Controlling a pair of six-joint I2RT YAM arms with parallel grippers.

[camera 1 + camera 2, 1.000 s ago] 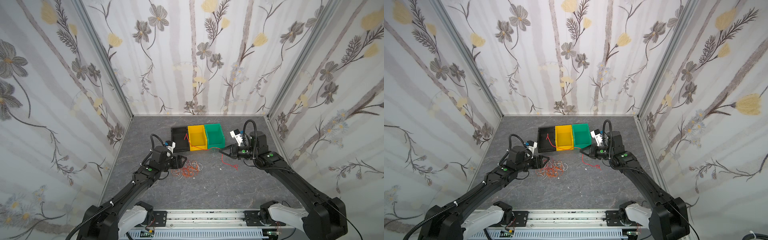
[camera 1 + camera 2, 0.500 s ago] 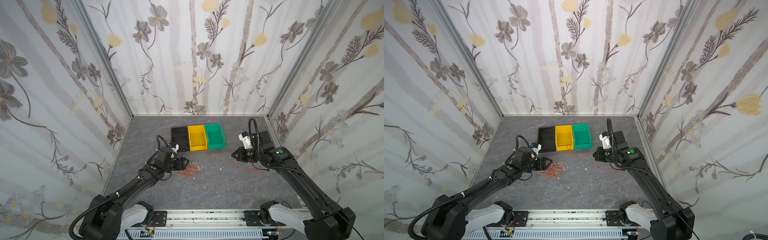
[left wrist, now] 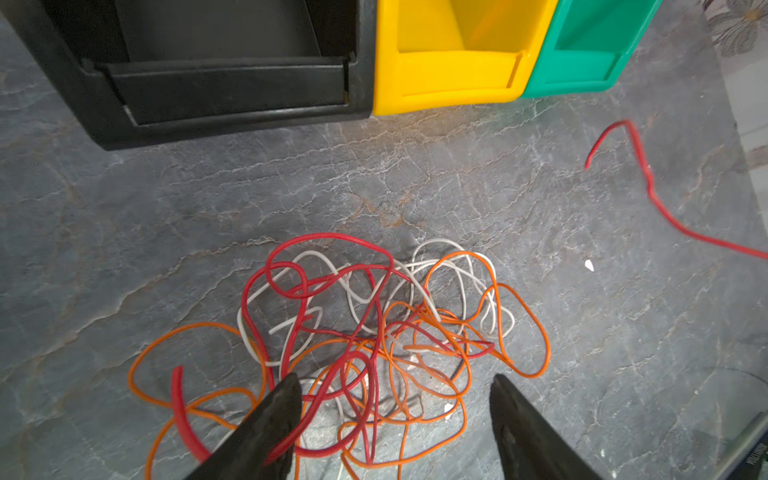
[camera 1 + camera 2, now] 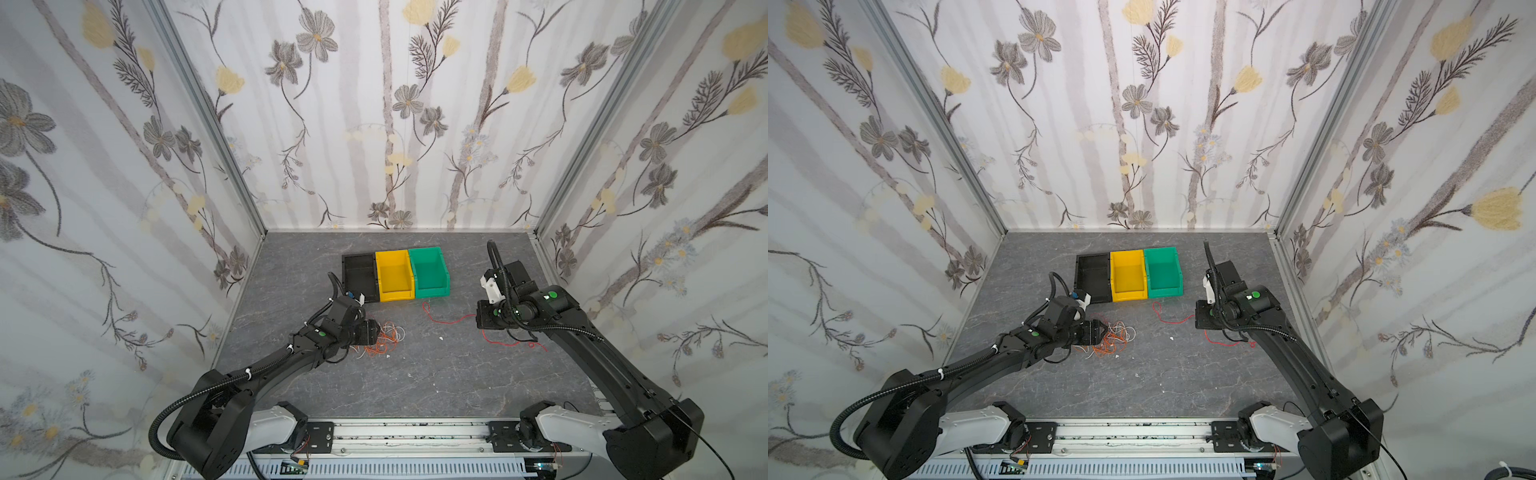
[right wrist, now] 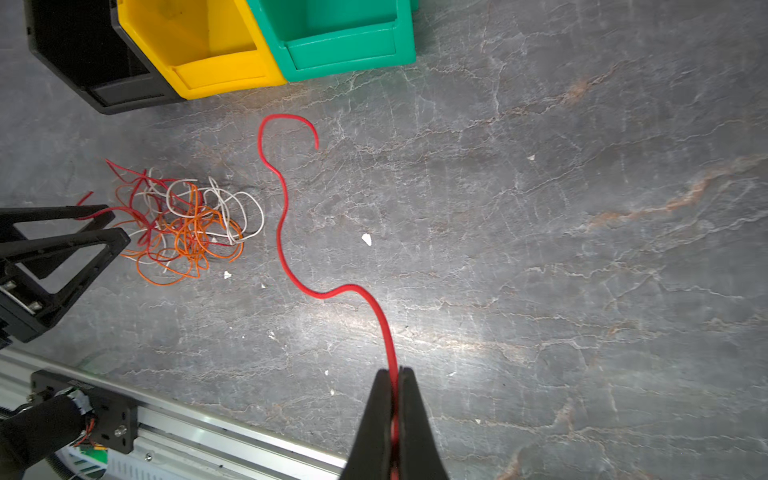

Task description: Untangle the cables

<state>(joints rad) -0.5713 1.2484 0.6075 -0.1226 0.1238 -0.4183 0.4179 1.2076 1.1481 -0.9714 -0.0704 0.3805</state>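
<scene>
A grey marbled desk (image 4: 415, 386) carries three open plastic bins touching in a row near its back edge: a black bin (image 4: 353, 274), a yellow bin (image 4: 397, 296) and a green bin (image 4: 432, 291). The left gripper (image 3: 395, 378) has its black jaws spread wide over the near side of the tangle of thin red, orange and white cables (image 3: 374, 324), which lies left of centre in front of the black bin. The right gripper (image 5: 395, 372) is clamped on a single red cable (image 5: 286, 232) that snakes above the desk toward the green bin, apart from the tangle.

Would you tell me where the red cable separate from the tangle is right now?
In both top views the red cable is held up above the table right of the tangle, in front of the green bin, pinched in the shut right tool.
</scene>
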